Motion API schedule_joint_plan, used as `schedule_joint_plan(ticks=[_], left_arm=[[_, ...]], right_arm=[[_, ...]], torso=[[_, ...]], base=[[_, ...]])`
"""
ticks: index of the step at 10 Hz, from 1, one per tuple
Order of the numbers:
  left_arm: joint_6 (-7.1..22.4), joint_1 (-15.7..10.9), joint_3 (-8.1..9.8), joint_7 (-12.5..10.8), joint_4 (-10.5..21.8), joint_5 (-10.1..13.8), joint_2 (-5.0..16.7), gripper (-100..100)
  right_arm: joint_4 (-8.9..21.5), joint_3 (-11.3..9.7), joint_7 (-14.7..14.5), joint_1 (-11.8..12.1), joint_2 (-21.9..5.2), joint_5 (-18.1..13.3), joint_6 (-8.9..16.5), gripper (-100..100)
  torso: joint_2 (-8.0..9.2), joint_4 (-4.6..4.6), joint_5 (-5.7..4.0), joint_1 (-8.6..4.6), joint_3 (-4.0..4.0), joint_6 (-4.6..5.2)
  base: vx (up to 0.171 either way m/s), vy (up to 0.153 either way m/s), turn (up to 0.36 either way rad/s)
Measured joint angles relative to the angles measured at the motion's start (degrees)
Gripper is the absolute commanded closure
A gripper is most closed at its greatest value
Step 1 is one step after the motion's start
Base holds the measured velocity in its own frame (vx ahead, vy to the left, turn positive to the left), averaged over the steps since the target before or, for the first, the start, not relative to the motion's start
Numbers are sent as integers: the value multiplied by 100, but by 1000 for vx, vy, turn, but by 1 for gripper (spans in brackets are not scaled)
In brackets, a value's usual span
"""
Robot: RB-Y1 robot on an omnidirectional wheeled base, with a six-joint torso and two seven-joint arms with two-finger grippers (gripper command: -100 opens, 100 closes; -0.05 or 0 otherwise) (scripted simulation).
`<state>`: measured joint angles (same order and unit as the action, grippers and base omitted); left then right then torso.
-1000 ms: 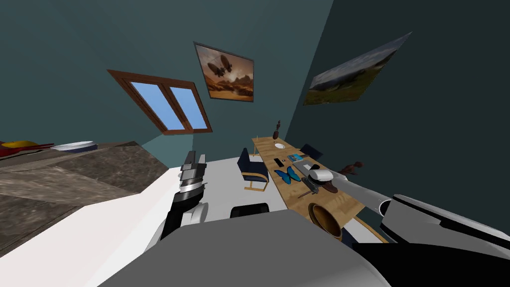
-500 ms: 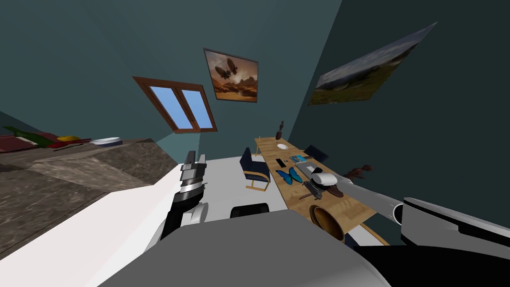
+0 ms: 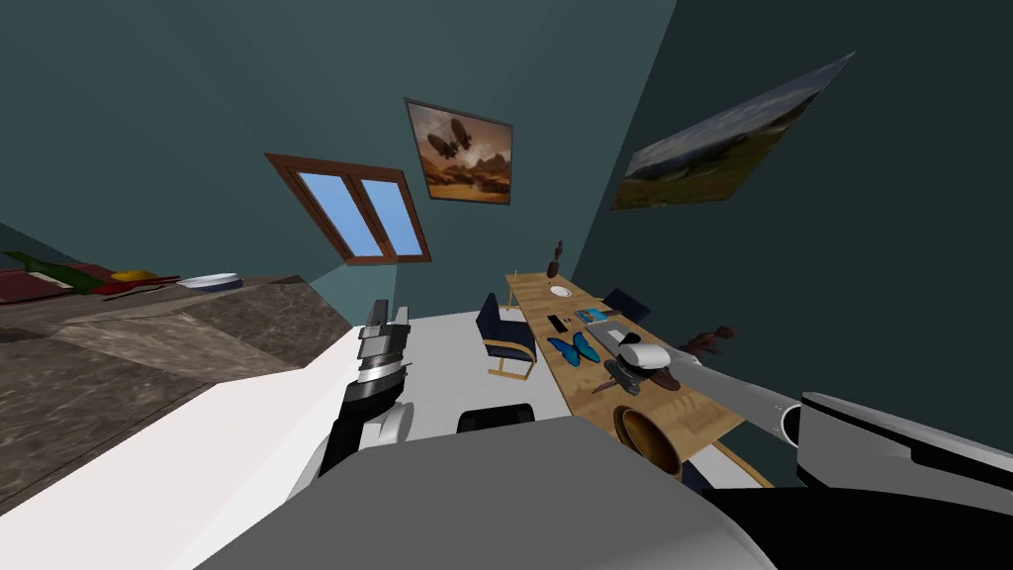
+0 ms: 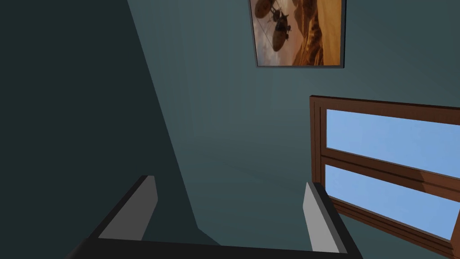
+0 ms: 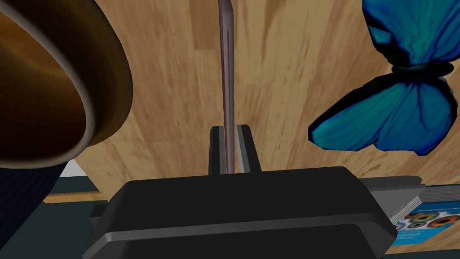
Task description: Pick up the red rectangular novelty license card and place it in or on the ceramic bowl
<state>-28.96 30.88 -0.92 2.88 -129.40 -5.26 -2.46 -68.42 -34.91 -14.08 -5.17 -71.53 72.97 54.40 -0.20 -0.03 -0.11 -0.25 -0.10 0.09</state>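
Observation:
My right gripper [image 5: 230,135] is shut on a thin card [image 5: 226,67], seen edge-on as a grey strip with a reddish edge between the two fingers. It points out over the wooden table [image 5: 278,90]. A brown bowl [image 5: 58,90] stands close beside the gripper. In the head view the right gripper [image 3: 621,376] reaches over the table just beyond the bowl [image 3: 648,437], and the card [image 3: 601,385] shows as a dark sliver at its tip. My left gripper [image 4: 229,202] is open with nothing in it, raised in front of my chest [image 3: 386,317].
A blue butterfly [image 5: 395,90] lies on the table near the right gripper, with a book [image 5: 422,220] behind it. Farther along the table [image 3: 692,401] are a phone [image 3: 556,324] and a small plate [image 3: 561,291]. A blue chair [image 3: 503,336] stands beside it. A stone counter [image 3: 148,346] is at my left.
My right gripper has shut on the card. The head camera swung a little early on, then held still. The left arm has not moved.

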Motion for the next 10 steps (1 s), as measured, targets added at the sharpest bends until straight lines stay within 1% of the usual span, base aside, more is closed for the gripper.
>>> schedule_joint_plan(ticks=[1,2,3,4,5,6,7,8,9,10], left_arm=[[0,0,0,0,0,0,0,0],[0,2,1,0,0,0,0,0],[0,1,0,0,0,0,0,0],[0,2,1,0,0,0,0,0],[0,1,0,0,0,0,0,0],[0,0,0,0,0,0,0,0],[0,0,0,0,0,0,0,0],[0,2,1,0,0,0,0,0],[0,1,0,0,0,0,0,0],[0,0,0,0,0,0,0,0]], right_arm=[[0,0,0,0,0,0,0,100],[129,150,-115,-177,165,-160,117,100],[233,296,-288,-254,263,-311,201,100],[353,463,-427,-400,415,-490,315,100],[446,638,-567,-465,536,-669,388,100],[491,738,-718,-489,591,-785,407,100],[527,775,-847,-519,614,-825,412,100],[749,925,-1037,-719,812,-980,495,100],[826,1082,-1207,-796,914,-1161,589,100],[836,1152,-1330,-795,945,-1253,623,100]], torso=[[0,0,0,0,0,0],[-16,-2,5,10,-8,8],[-25,-3,7,12,-13,3],[-42,-5,8,16,-22,5],[-41,-6,8,21,-22,-3],[-27,-2,7,16,-14,-6],[-12,1,6,8,-5,-2],[-15,-1,8,12,-7,15],[-14,0,10,17,-6,9],[-11,2,8,12,-4,0]], base=[[59,30,-373],[84,37,-267],[125,36,-355],[103,55,-204],[42,35,-12],[7,6,25],[49,32,-354],[58,51,-275],[34,22,-18],[71,35,-318]])
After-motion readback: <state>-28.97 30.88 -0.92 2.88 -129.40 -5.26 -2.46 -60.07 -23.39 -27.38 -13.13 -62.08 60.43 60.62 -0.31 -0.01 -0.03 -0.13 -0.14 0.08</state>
